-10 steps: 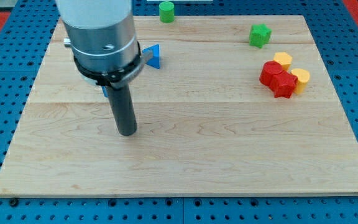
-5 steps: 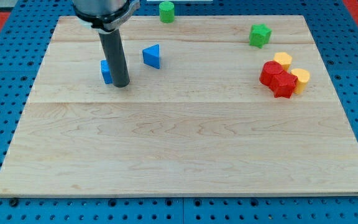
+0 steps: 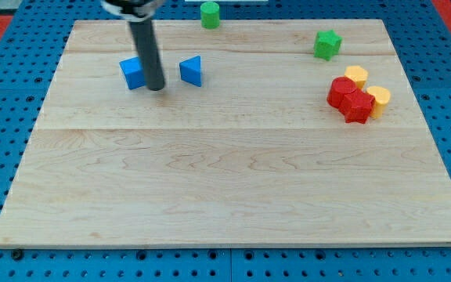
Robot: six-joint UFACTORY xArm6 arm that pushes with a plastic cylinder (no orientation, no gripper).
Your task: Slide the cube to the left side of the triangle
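The blue cube [image 3: 133,73] lies on the wooden board [image 3: 233,196] at the upper left. The blue triangle [image 3: 192,70] lies to its right, apart from it. My tip [image 3: 156,88] stands between the two, touching or almost touching the cube's right side and a short way left of the triangle. The rod partly hides the cube's right edge.
A green cylinder [image 3: 209,14] sits at the board's top edge. A green star [image 3: 327,44] is at the upper right. Below it two red blocks [image 3: 348,97] cluster with a yellow hexagon and a yellow heart.
My tip moved up the view, from mid-board to beside the cube. The cube slid up and slightly left, now level with the triangle. The arm's body mostly left the view.
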